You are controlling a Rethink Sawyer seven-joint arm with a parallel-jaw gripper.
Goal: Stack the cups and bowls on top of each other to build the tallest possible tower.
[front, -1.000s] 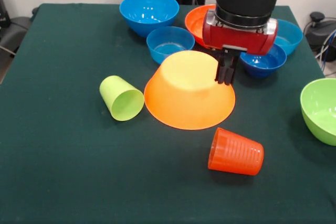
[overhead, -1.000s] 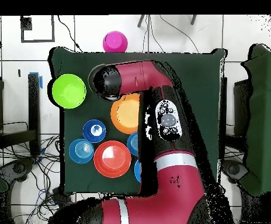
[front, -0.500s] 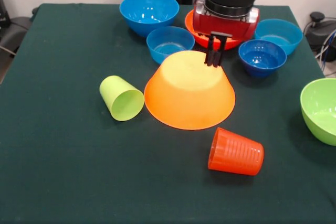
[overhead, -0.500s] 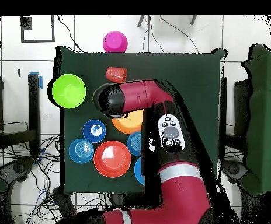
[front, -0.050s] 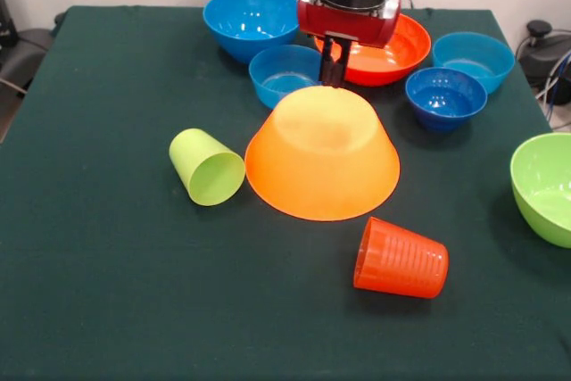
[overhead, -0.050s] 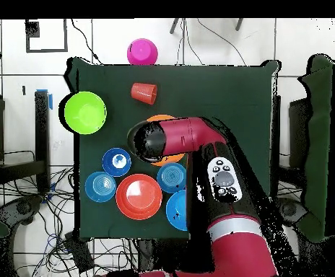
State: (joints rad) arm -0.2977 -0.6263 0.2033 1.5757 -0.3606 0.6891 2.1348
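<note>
End effector (front, -0.050s: 335,64), fingers pinched narrow and empty, hangs just above the upturned glossy light-orange plastic bowl (front, -0.050s: 322,153), so I'd open wide before grabbing that red-orange medium bowl (front, -0.050s: 384,49) right behind.

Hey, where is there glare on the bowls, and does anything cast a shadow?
Front view: white highlights inside the big blue bowl and red-orange bowl; the orange cup casts a soft shadow on the table. Overhead view: a pale sheen fills the red-orange bowl.
</note>
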